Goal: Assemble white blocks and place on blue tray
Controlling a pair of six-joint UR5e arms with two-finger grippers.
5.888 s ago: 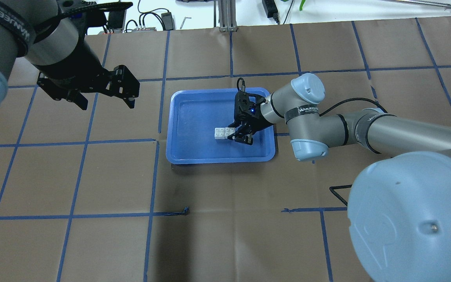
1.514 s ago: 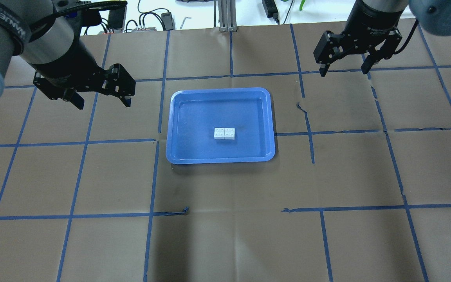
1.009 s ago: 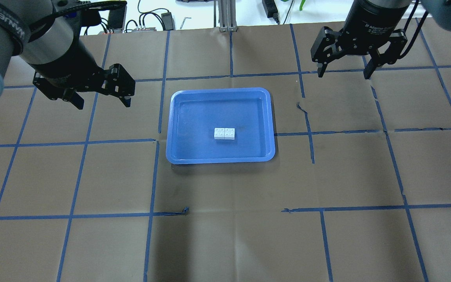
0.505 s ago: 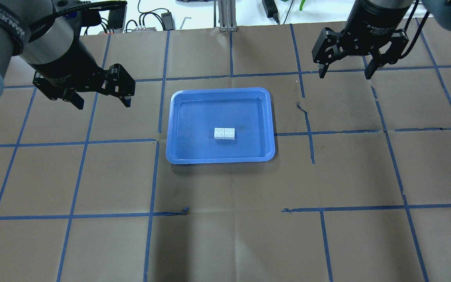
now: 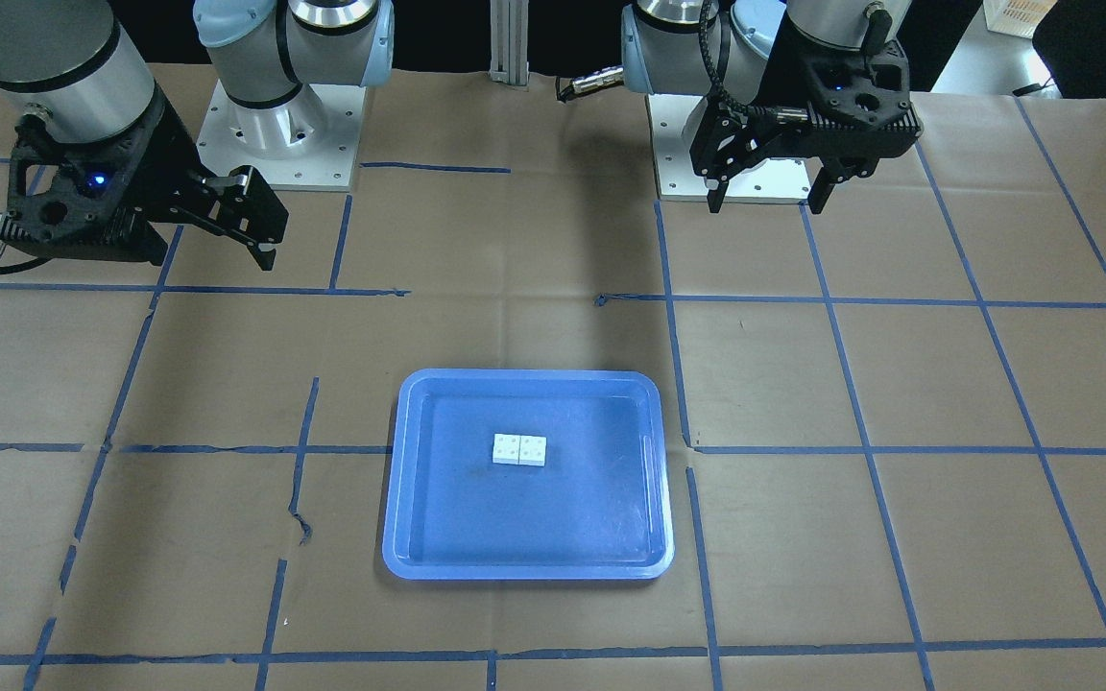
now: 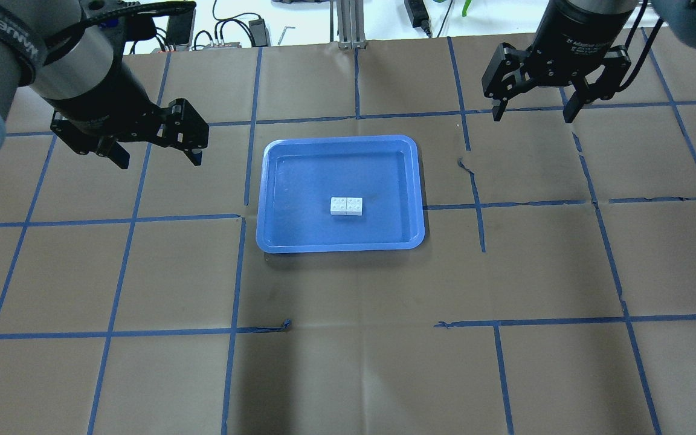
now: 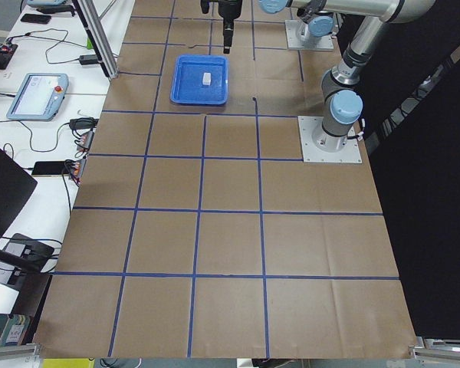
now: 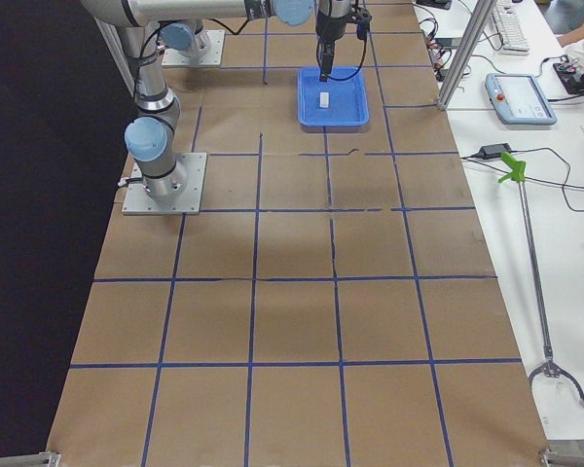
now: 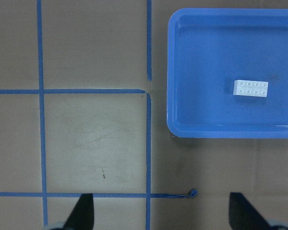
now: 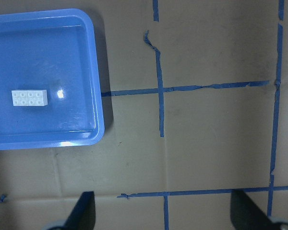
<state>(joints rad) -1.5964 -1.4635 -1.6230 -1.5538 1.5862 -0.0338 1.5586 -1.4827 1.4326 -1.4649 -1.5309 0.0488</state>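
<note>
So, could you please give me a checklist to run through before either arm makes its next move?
1. The white blocks lie inside the blue tray, on its floor: ok.
2. Blocks touching side by side, studs up: ok.
3. Blocks actually locked together: cannot tell.
4. The left gripper is open, empty and away from the tray: ok.
5. The right gripper is open, empty and away from the tray: ok.
</note>
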